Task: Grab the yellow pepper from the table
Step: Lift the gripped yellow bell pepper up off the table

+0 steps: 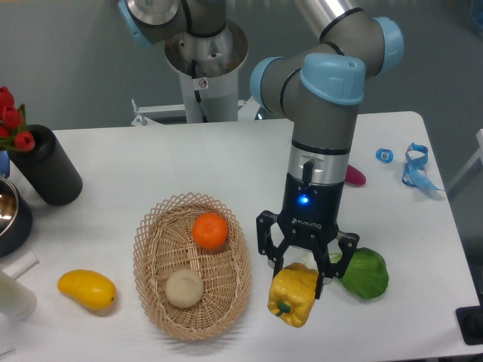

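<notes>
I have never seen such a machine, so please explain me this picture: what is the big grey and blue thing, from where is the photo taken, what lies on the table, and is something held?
The grey and blue thing is a robot arm. At its lower end sits its tool, two fingers that grasp things. One fixed camera looks down at the white table from the front.

The tool is shut on a yellow pepper.

On the table lie a leafy green vegetable, a woven basket holding an orange and a pale round fruit, a smooth yellow fruit, and a black cylinder beside red flowers. Small blue items lie at the far right.
</notes>
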Available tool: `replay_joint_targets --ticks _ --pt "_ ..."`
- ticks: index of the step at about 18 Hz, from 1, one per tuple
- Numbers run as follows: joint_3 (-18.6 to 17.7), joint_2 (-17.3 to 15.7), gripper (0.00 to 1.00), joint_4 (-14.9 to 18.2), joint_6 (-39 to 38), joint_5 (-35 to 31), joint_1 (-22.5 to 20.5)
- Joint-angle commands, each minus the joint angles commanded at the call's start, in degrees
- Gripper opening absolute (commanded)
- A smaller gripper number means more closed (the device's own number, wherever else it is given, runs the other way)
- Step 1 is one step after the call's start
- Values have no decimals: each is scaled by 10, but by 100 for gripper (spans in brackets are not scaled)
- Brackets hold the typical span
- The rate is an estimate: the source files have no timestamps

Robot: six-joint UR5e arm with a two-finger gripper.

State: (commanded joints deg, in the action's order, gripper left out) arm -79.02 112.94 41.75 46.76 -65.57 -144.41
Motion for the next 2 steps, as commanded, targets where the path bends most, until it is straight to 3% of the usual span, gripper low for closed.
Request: replay_joint_targets --ticks 2 --pt "4 1 36 0 -1 1 1"
